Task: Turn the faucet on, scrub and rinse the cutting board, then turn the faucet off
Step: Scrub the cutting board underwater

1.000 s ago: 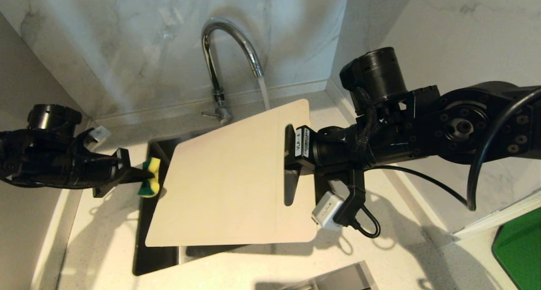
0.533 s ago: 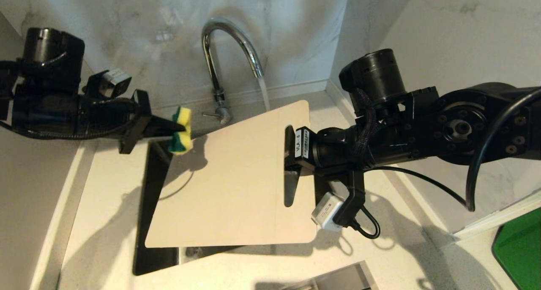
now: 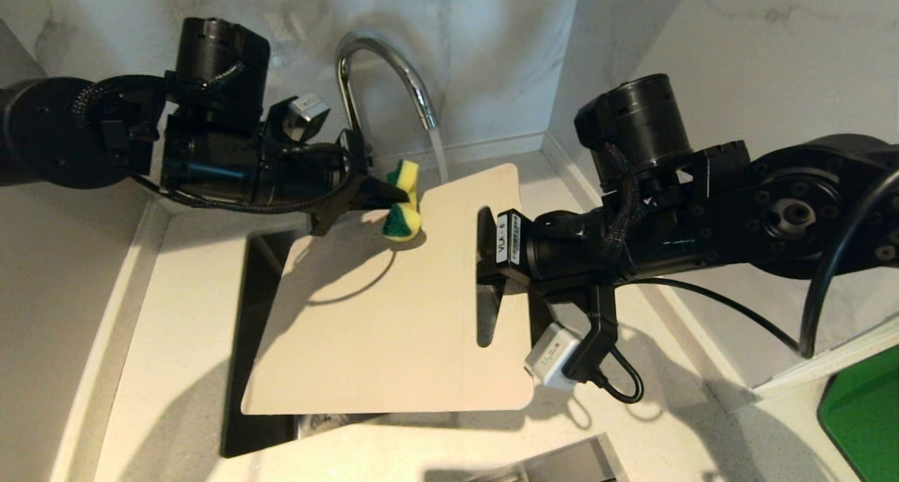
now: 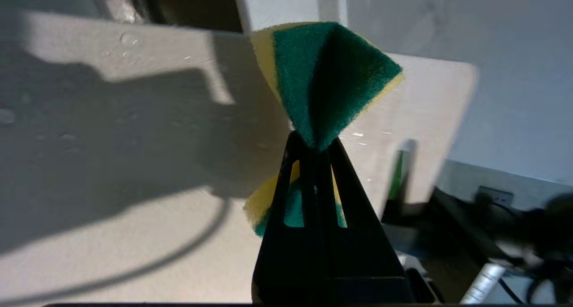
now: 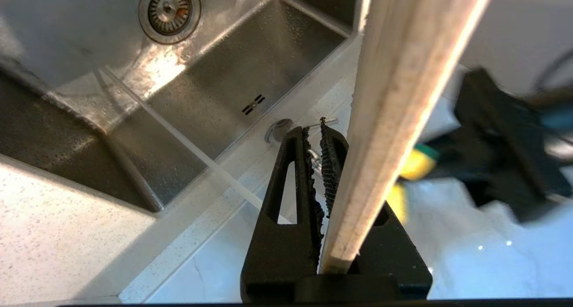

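Observation:
Water runs from the chrome faucet (image 3: 383, 67) and falls past the far edge of the cream cutting board (image 3: 379, 313). The board hangs tilted over the sink. My right gripper (image 3: 486, 257) is shut on its slot-handle end, and the right wrist view shows the board's edge (image 5: 403, 96) pinched at the gripper (image 5: 320, 132). My left gripper (image 3: 393, 199) is shut on a yellow-green sponge (image 3: 402, 211). The sponge's lower lobe is on or just above the board's far part, close to the stream. In the left wrist view the sponge (image 4: 331, 74) bulges beyond the closed gripper (image 4: 313, 143). The left arm hides the faucet's lever.
A dark steel sink (image 3: 239, 341) with its drain (image 5: 169, 6) lies under the board, set in a pale speckled countertop (image 3: 168, 355). Marble walls close the back and the right corner. A bright green flat object (image 3: 864, 412) lies at the far right.
My left arm has swung up and right from beside the sink's left edge. It has carried the sponge onto the board's far part by the faucet. The right arm and board stay almost still.

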You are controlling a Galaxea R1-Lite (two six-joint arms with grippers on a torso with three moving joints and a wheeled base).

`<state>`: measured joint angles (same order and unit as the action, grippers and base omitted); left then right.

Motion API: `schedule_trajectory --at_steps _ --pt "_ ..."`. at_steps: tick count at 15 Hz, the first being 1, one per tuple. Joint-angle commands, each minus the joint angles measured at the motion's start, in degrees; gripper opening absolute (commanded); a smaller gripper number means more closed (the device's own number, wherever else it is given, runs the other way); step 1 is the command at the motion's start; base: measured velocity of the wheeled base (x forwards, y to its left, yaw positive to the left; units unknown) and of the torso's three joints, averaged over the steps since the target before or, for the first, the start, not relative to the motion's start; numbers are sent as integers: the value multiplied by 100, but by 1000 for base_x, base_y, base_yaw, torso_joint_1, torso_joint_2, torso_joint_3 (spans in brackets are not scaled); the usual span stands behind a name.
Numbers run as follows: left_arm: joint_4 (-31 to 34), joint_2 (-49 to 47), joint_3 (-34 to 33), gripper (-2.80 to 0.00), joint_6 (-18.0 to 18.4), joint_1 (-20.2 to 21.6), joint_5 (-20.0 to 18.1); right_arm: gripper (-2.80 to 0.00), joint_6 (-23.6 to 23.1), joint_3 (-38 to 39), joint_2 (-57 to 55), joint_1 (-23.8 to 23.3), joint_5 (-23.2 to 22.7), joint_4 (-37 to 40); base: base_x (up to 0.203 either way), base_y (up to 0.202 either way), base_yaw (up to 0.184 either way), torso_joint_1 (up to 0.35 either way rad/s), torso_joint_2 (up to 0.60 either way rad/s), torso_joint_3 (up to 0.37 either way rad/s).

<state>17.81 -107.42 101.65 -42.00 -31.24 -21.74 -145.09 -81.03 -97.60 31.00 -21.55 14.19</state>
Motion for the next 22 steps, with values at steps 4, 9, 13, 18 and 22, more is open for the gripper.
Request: schedule_trajectory --at_steps 4,9,13,18,22 --pt "32 -128 -375 -280 -3 234 -23 -280 -37 44 59 2 -16 5 0 0 0 0 0 0" --pt "23 -142 -880 -280 179 932 -90 -280 15 70 145 -6 -16 5 0 0 0 0 0 0" --pt "20 -57 -1312 -280 557 1604 -471 -280 15 87 154 2 -16 5 0 0 0 0 0 0" --pt "3 -71 -1560 -280 883 2346 -736 -280 15 139 222 -4 -16 5 0 0 0 0 0 0" --pt "3 -107 -1791 -280 1205 2910 -900 -280 15 167 224 -4 -16 5 0 0 0 0 0 0"
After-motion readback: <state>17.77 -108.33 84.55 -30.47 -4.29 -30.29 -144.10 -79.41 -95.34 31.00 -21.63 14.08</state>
